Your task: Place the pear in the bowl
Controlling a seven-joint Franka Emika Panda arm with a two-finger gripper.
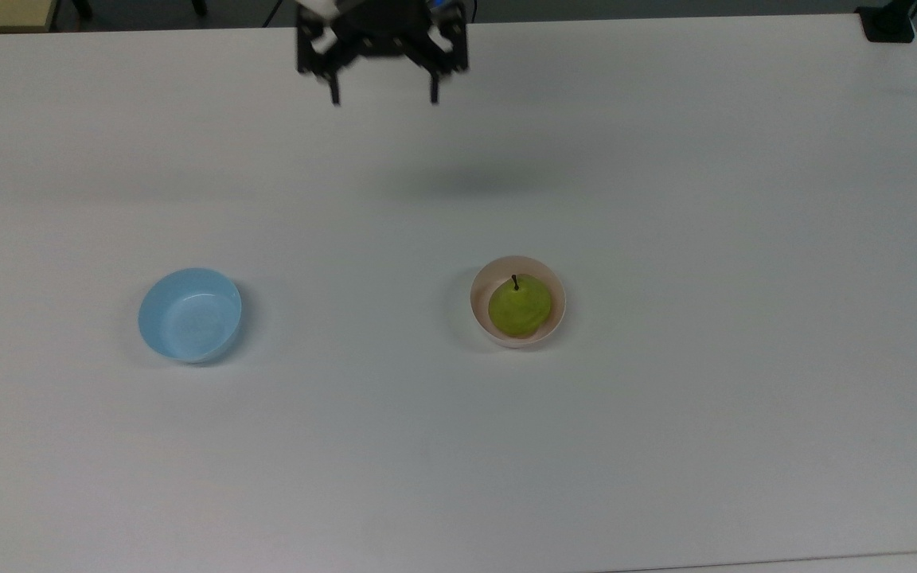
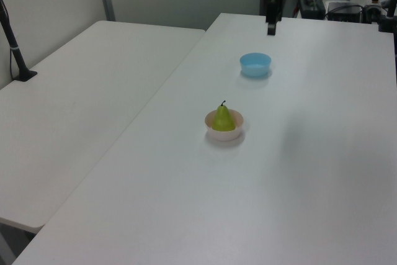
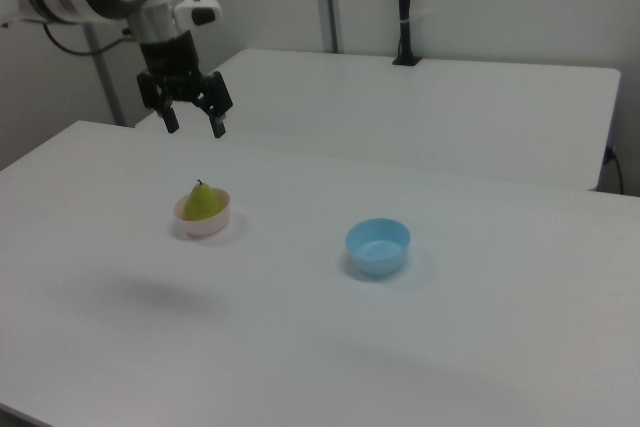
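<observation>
The yellow-green pear (image 1: 519, 307) stands upright inside the pale pink bowl (image 1: 480, 296), its dark stem pointing up; the same pear (image 2: 223, 119) and bowl (image 2: 224, 134) sit mid-table in the left view, and the pear (image 3: 202, 201) rests in the bowl (image 3: 205, 223) in the right view. My gripper (image 1: 384, 99) hangs open and empty high above the table, far from the bowl toward the top view's upper edge. In the right view the gripper (image 3: 195, 128) hovers above and slightly left of the bowl. The left view shows the gripper (image 2: 271, 28) at the top.
A light blue bowl (image 1: 189, 314) stands empty on the top view's left, apart from the pink bowl; it appears too in the left view (image 2: 255, 64) and right view (image 3: 378, 246). A second white table (image 2: 80, 91) adjoins. A black clamp (image 1: 888, 22) sits at the top view's far right corner.
</observation>
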